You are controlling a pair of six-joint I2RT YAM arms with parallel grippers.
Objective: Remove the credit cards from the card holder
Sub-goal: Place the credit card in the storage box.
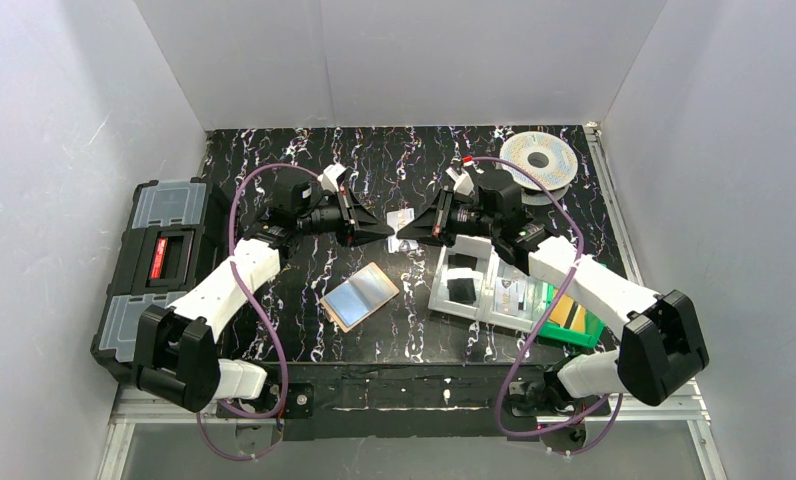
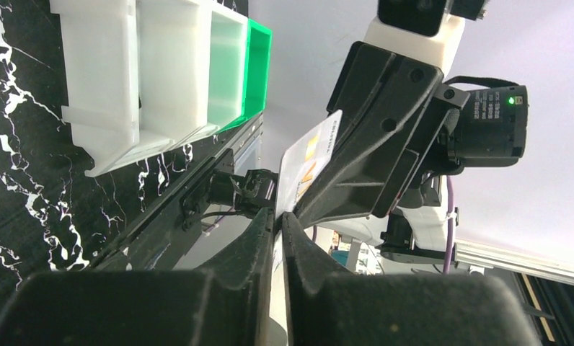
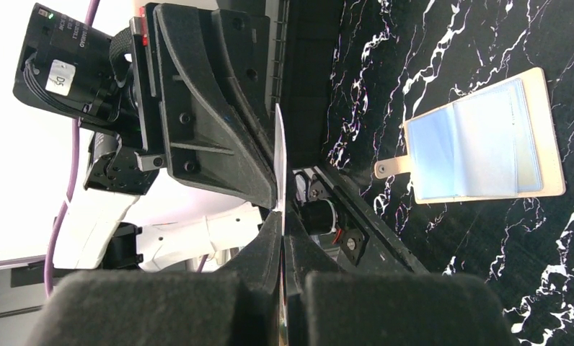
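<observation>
White with yellow-orange marks on one face, the credit card [image 2: 307, 162] you are working on hangs in the air between the two arms, above the black marble table [image 1: 414, 345] and just beyond the card holder [image 1: 362, 297]. Its long axis runs across the line between the grippers, front to back in the overhead view, and your right wrist camera sees it edge-on. Your left gripper [image 1: 379, 232] has its jaws closed to a thin slit on one edge of the card. Your right gripper [image 1: 411, 231] is clamped tight on the opposite edge, so both have hold of it.

The card holder lies open and flat on the table, near the left arm. Its long axis runs diagonally from near-left to far-right, and its small strap tab points toward the near edge. Its inside shows pale blue and shiny, but you cannot tell how many cards sit there.

To your right, the pale compartment tray [image 1: 442, 292] holds a black piece in one cell and a printed item in another. The green bin [image 1: 586, 336] beside it holds yellow pieces and something black.
</observation>
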